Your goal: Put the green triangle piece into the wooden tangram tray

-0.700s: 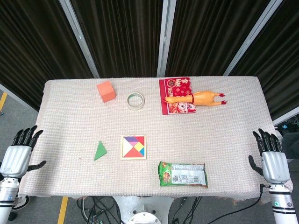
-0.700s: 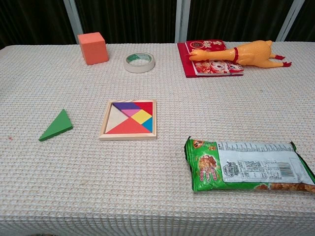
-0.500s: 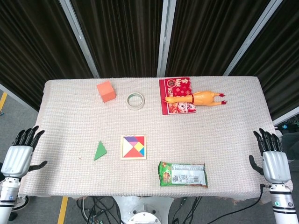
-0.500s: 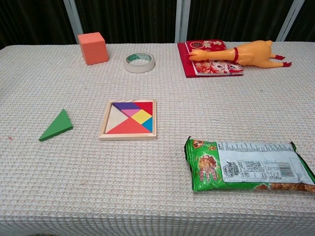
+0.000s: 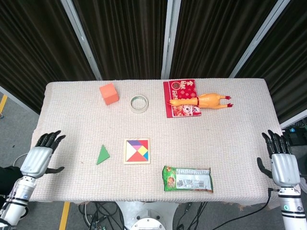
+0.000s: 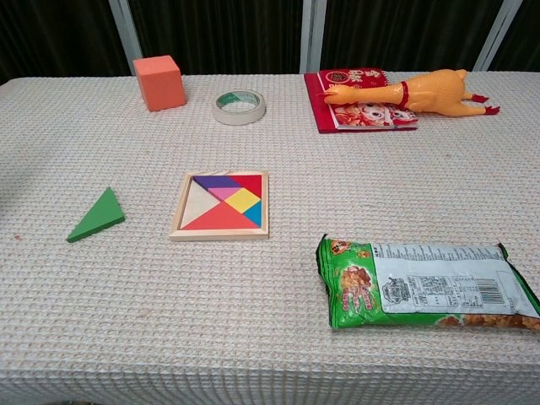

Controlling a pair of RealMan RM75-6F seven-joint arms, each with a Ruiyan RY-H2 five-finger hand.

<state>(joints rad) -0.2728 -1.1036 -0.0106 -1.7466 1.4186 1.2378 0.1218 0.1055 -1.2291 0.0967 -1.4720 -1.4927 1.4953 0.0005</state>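
The worktop (image 5: 230, 139) is covered in a cream, waffle-textured cloth that hangs over its near edge. At the two near corners, seen only from the head camera, the left hand (image 5: 41, 155) hovers at the worktop's left edge and the right hand (image 5: 279, 158) hovers over its right edge; both have their fingers spread and extended and hold nothing.

Nearest on the cloth lies a green snack packet (image 6: 426, 283), flat, right of centre. Beyond it and to the left sits the wooden tangram tray (image 6: 221, 205), square, with purple, pink, yellow, red and blue pieces inside and a bare wooden triangular gap along its left side. The green triangle piece (image 6: 97, 215) lies flat on the cloth left of the tray and apart from it, between the tray and the left hand. In the chest view its long axis runs diagonally, from a narrow tip at the near left up to the far right.

Farther back are an orange cube (image 6: 159, 82), a roll of tape (image 6: 239, 107) lying flat, and a red booklet (image 6: 359, 101) with a rubber chicken (image 6: 418, 90) resting across it, head to the left. Behind the worktop hang dark pleated curtains (image 5: 124, 33) with pale metal poles (image 5: 168, 36) leaning in front of them. Grey floor (image 5: 14, 122) shows on the left.
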